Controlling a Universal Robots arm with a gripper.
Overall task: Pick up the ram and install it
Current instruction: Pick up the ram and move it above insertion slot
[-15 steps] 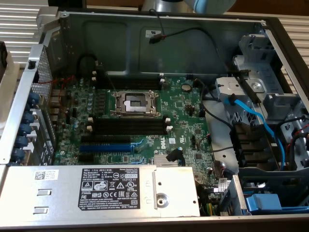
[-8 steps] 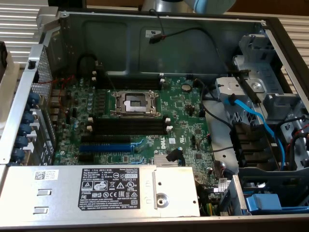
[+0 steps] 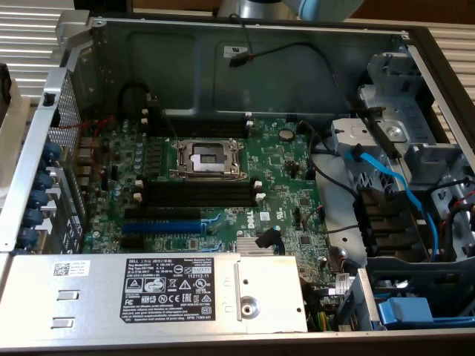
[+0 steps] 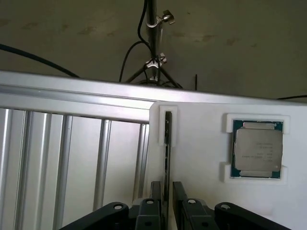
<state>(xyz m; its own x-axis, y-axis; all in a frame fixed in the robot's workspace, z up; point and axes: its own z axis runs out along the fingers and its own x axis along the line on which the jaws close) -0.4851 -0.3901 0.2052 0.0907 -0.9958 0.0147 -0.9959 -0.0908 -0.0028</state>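
The ram (image 4: pixel 168 139) is a thin dark stick standing on its edge in a slot of a white foam tray (image 4: pixel 201 158). My gripper (image 4: pixel 167 191) is over its near end, one black finger on each side of the stick, but it is open, not shut on the ram. The stick still sits in the foam slot. In the exterior view the open computer case shows the green motherboard (image 3: pixel 274 167), where the long black memory slots (image 3: pixel 200 194) with white end clips stand empty below the CPU socket (image 3: pixel 208 157).
A processor chip (image 4: pixel 257 148) lies in its own foam pocket beside the ram. A ribbed metal surface (image 4: pixel 72 163) borders the tray, with a stand and cables (image 4: pixel 152 43) behind. In the case are a blue expansion slot (image 3: pixel 162 225), the power supply (image 3: pixel 148 293) and blue cables (image 3: pixel 393 185).
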